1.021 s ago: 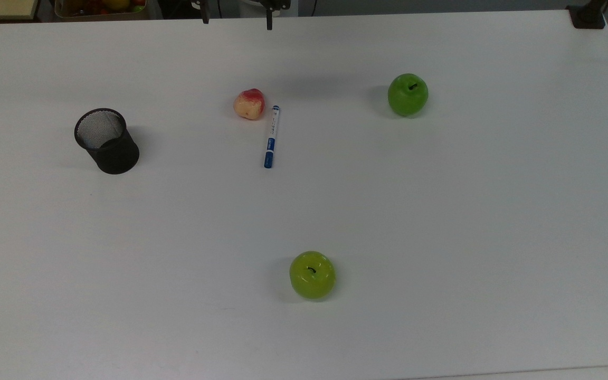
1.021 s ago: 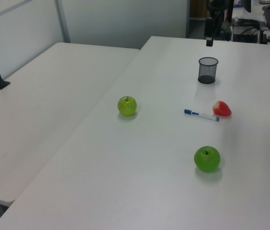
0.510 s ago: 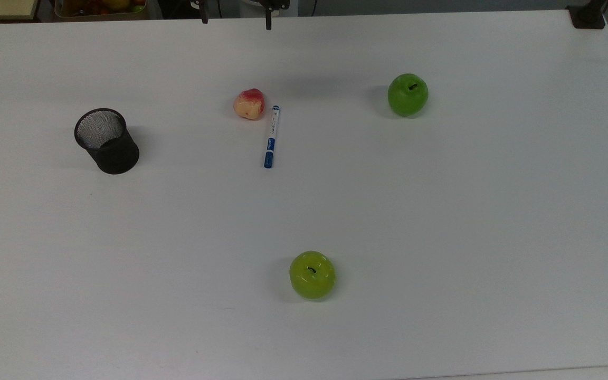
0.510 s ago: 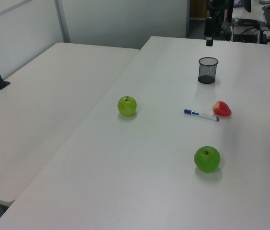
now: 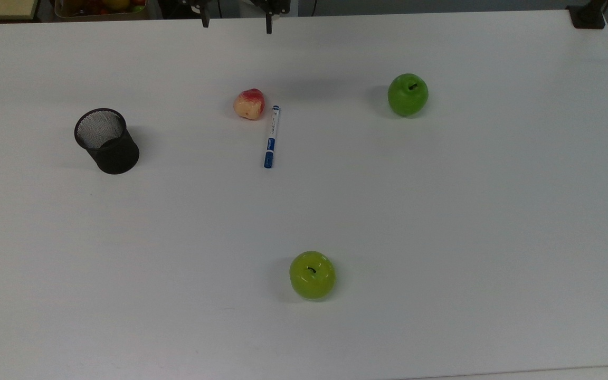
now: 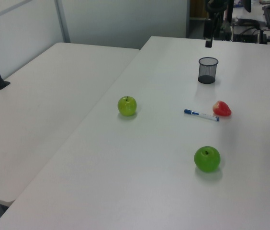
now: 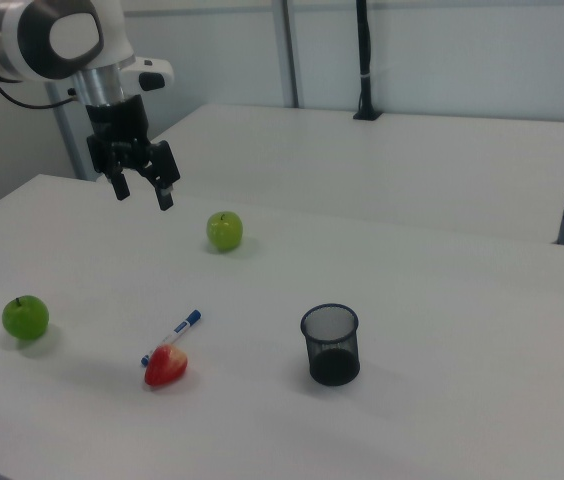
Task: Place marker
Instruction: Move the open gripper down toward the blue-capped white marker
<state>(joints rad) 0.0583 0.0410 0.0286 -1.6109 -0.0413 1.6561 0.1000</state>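
One marker [image 5: 271, 136] lying flat on the white table [image 5: 441, 211] just beside one peach [image 5: 249, 104], with two green apples [image 5: 408, 94] [image 5: 312, 275] and one mesh cup [image 5: 106, 140] well apart; gripper [image 7: 143, 189] raised, fingers spread, empty, near the far edge.

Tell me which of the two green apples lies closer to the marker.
The yellower apple at the top view's lower middle; the darker apple sits farther from the marker.
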